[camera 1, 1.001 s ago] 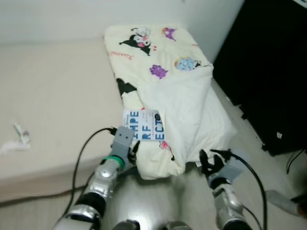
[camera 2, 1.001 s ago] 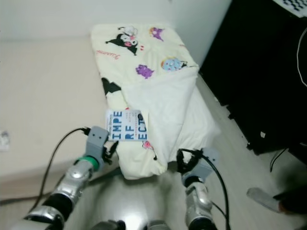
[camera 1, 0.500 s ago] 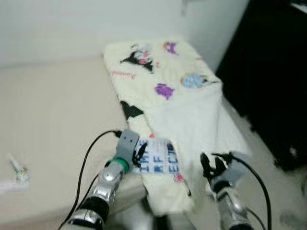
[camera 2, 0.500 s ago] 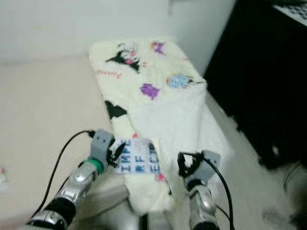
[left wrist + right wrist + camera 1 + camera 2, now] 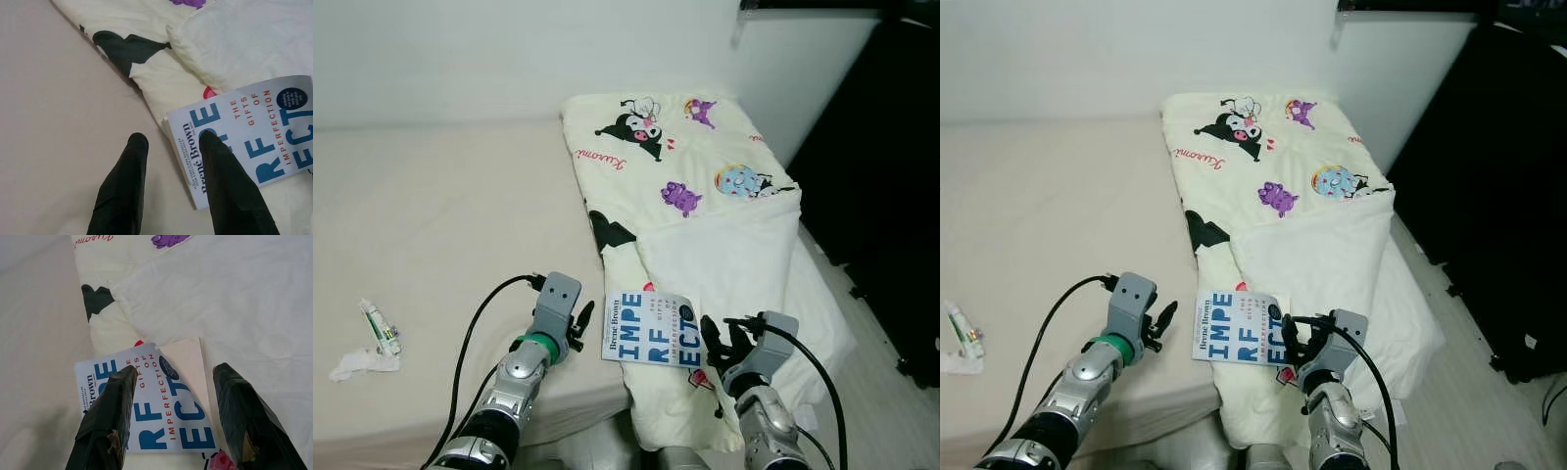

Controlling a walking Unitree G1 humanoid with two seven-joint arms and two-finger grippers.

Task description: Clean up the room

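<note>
Two spread end effectors, left (image 5: 579, 323) and right (image 5: 722, 340), flank the book (image 5: 652, 330) at the bed's (image 5: 431, 225) edge.

Both head views look steeply down from above onto the beige bed (image 5: 431, 215), with the blue-and-white paperback book (image 5: 651, 331) low in the centre of the frame. Each wrist view looks close along its own black fingers (image 5: 122, 191) at that same book, which all four views share.

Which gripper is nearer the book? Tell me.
Right, narrowly. The right gripper hangs just beside the book's right edge with fingers open over the blanket; the left gripper is at the book's spine edge, both fingers short of it.
</note>
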